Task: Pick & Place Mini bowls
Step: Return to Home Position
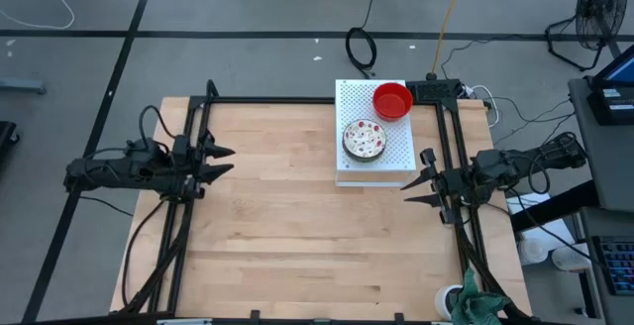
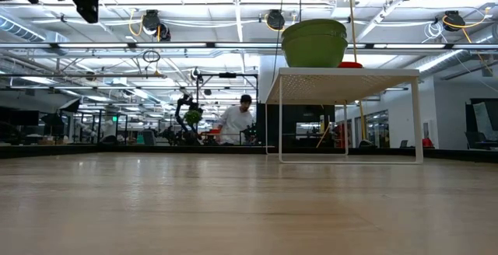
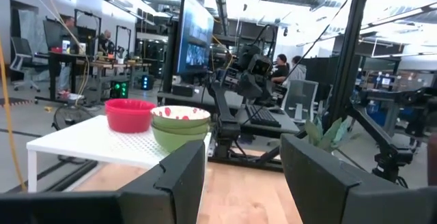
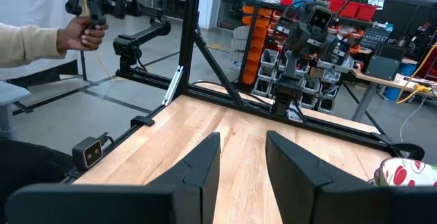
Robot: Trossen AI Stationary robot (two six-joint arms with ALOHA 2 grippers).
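A plain red mini bowl (image 1: 392,100) and a stack of white red-speckled mini bowls with green outsides (image 1: 364,139) stand on the white perforated board (image 1: 396,157), a small raised stand at the table's far right. They also show in the left wrist view, the red bowl (image 3: 130,114) and the stack (image 3: 180,126). The stack's rim shows in the right wrist view (image 4: 408,174). My left gripper (image 1: 226,161) is open and empty above the table's left side. My right gripper (image 1: 412,177) is open and empty beside the board's near right corner.
Black frame rails (image 1: 297,100) run along the table's far, left and right sides. A wide bare stretch of wooden table (image 1: 297,226) lies between the arms. A person's hand (image 4: 82,33) holds a control device beyond the table.
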